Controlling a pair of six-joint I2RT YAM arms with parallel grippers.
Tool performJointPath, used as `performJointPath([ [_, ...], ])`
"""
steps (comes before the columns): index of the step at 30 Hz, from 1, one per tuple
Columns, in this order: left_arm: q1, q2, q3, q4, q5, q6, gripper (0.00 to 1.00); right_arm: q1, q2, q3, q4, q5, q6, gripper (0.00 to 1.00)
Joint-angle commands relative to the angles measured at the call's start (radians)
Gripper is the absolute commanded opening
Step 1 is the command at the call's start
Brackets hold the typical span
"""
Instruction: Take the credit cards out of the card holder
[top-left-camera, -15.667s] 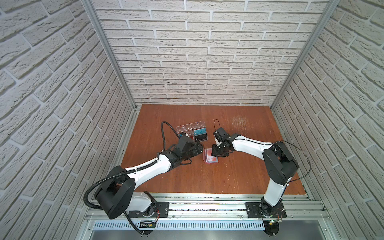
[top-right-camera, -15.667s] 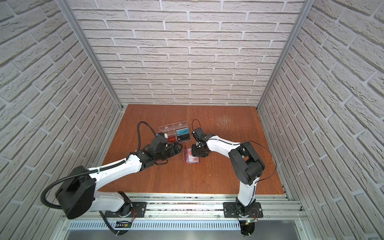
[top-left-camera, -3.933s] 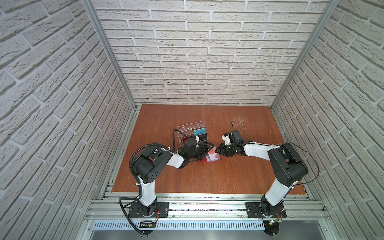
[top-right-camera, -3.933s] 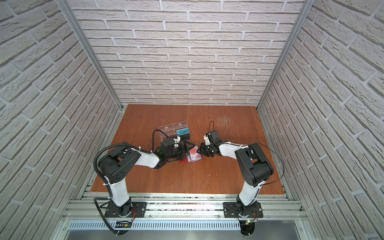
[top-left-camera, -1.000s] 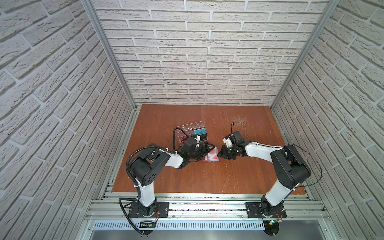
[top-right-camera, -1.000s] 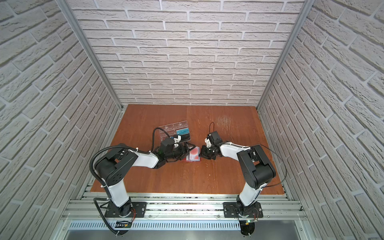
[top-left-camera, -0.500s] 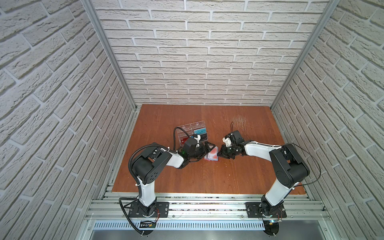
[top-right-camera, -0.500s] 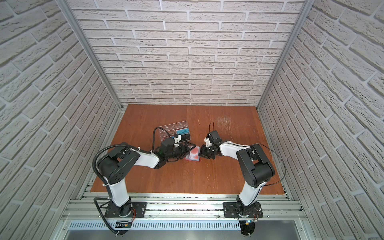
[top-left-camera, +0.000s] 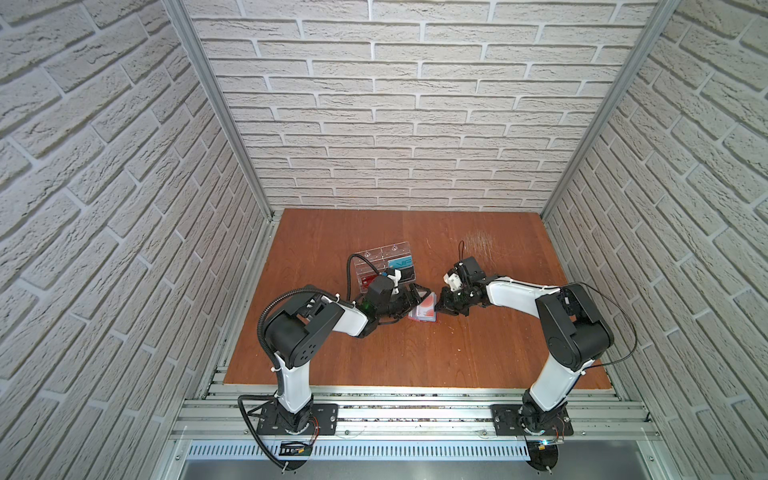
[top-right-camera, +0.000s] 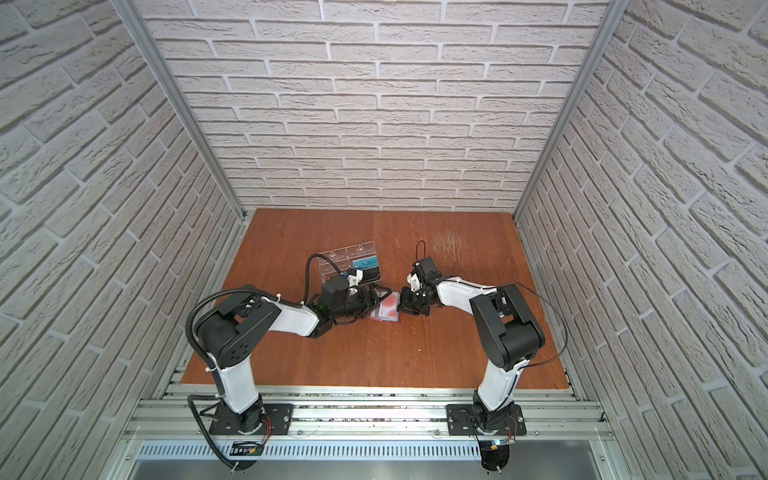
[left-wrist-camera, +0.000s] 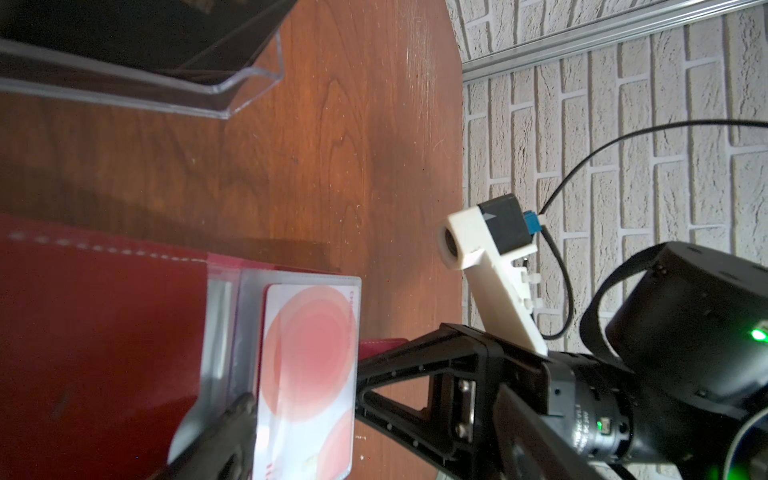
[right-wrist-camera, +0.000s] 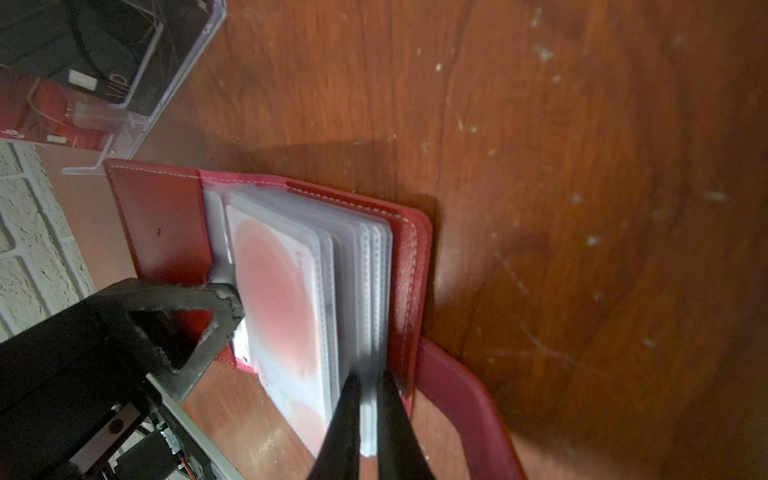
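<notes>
Two fingertips (right-wrist-camera: 351, 399) of your right gripper (right-wrist-camera: 369, 380) pinch the floppy clear sleeves (right-wrist-camera: 361, 249) of the card holder (right-wrist-camera: 162, 216), your left gripper (top-left-camera: 409, 302) gapes wide, and the red-circle card (right-wrist-camera: 274, 282) between them looks stiff and slippery, so grab its near end.

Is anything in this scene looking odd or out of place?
Slightly. The right gripper pinches the rear clear sleeves of the open card holder, not the front one holding the red-circled card, possibly the wrong target. The table also shows a scratched patch.
</notes>
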Motion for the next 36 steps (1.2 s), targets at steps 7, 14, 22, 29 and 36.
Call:
performJointPath([
  [7,-0.034,0.018,-0.025,0.125,0.063,-0.008,0.88,0.004,0.099,0.024,0.023,0.074,-0.028,0.10],
  [14,-0.041,0.024,-0.023,0.180,0.079,-0.014,0.88,0.000,0.113,0.032,0.023,0.070,-0.033,0.10],
  [22,-0.041,0.037,-0.022,0.233,0.098,-0.015,0.88,-0.005,0.126,0.040,0.020,0.068,-0.039,0.10],
  [29,-0.050,0.035,-0.028,0.278,0.102,-0.016,0.87,-0.004,0.129,0.038,0.022,0.068,-0.041,0.09],
  [36,-0.056,0.040,-0.032,0.347,0.114,-0.022,0.87,-0.004,0.134,0.035,0.029,0.063,-0.041,0.09],
])
